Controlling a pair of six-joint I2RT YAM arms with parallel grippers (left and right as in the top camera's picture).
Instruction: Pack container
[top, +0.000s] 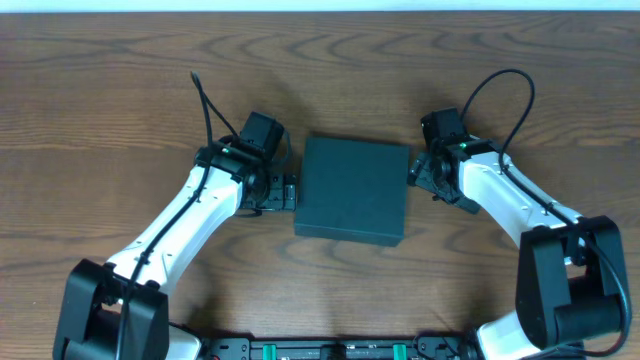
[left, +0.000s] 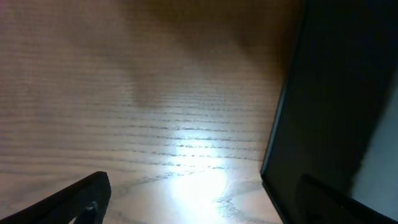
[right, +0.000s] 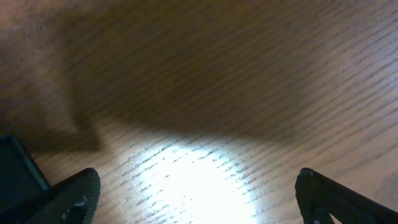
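The container (top: 352, 188), a dark square box with its flat lid down, lies in the middle of the wooden table. My left gripper (top: 283, 192) is raised at its left side, open, with only bare wood between the fingers (left: 74, 196). In the left wrist view the container's wall (left: 336, 93) fills the right side, and the gripper (left: 205, 200) has one finger in front of it. My right gripper (top: 420, 172) is at the container's right side, open and empty. In the right wrist view, a corner of the container (right: 15, 171) shows at the left, beside the gripper (right: 199, 199).
The brown wood-grain table (top: 120, 90) spreads around the box in all directions. Both white arms (top: 180, 225) reach in from the near edge, with black cables looping above the wrists. A pale strip runs along the table's far edge.
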